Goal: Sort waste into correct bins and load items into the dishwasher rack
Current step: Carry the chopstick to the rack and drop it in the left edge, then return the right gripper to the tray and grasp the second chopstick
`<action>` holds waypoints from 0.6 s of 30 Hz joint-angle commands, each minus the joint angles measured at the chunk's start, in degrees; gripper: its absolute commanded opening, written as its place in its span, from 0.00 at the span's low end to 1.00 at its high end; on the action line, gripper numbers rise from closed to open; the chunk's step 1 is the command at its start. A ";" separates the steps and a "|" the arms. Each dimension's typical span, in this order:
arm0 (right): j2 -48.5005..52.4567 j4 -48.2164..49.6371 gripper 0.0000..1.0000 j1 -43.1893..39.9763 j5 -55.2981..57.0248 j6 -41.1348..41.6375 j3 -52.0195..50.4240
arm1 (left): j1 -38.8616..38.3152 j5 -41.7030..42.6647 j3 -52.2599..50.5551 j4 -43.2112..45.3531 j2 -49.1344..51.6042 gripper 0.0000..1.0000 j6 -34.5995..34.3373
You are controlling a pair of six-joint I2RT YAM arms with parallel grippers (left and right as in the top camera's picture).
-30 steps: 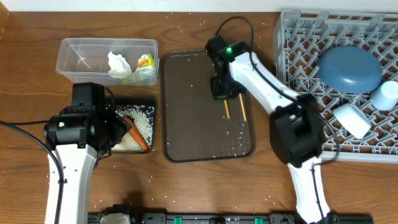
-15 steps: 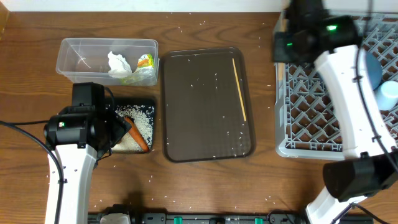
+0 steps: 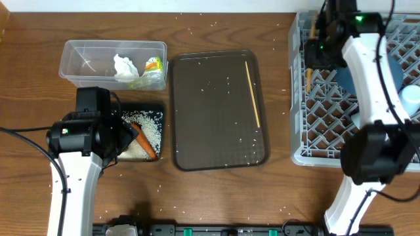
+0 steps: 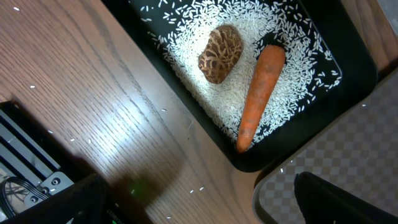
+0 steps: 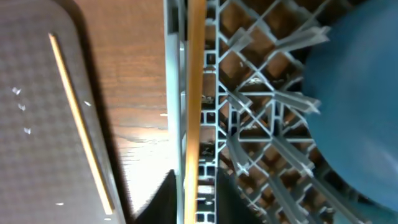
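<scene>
My right gripper [image 3: 314, 56] is letting go of a wooden chopstick [image 3: 308, 77] over the left edge of the grey dishwasher rack [image 3: 321, 141]. In the right wrist view the chopstick [image 5: 194, 93] runs along the rack's rim [image 5: 261, 124] between my fingers. The second chopstick [image 3: 252, 92] lies on the brown tray [image 3: 216, 137]. My left gripper [image 3: 131, 134] is open and empty above the black tray [image 4: 348, 56], which holds rice, the carrot [image 4: 258, 93] and the brown lump [image 4: 221, 54]. The clear tub [image 3: 79, 52] holds the napkin [image 3: 125, 65] and the wrapper [image 3: 153, 65].
A blue dish [image 5: 354, 93] lies in the rack, partly behind my right arm, with a light blue cup [image 3: 412, 98] at the right edge. Rice grains are scattered over the brown tray and the wooden table [image 3: 216, 196].
My right gripper lifted one chopstick off the brown tray and carried it right to the rack's left edge. The other chopstick stayed on the tray. The left arm has not moved.
</scene>
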 commanded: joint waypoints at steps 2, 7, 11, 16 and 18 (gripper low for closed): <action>2.71 -0.24 0.34 -0.63 0.07 -1.29 -0.02 | 0.20 -1.11 -0.02 -0.17 0.04 0.98 0.96; 3.30 -0.94 0.51 -0.46 -0.02 -0.98 0.00 | 0.20 -1.11 -0.02 -0.17 0.04 0.98 0.96; 2.10 -2.47 0.52 0.74 -2.38 1.14 0.07 | 0.20 -1.09 -0.02 -0.17 0.04 0.98 0.96; 0.24 -2.97 0.52 4.74 -8.50 2.29 0.07 | 0.20 -1.11 -0.02 -0.17 0.04 0.98 0.96; 0.20 -2.84 0.52 6.97 -8.57 3.63 0.07 | 0.20 -1.09 -0.02 -0.17 0.04 0.98 0.96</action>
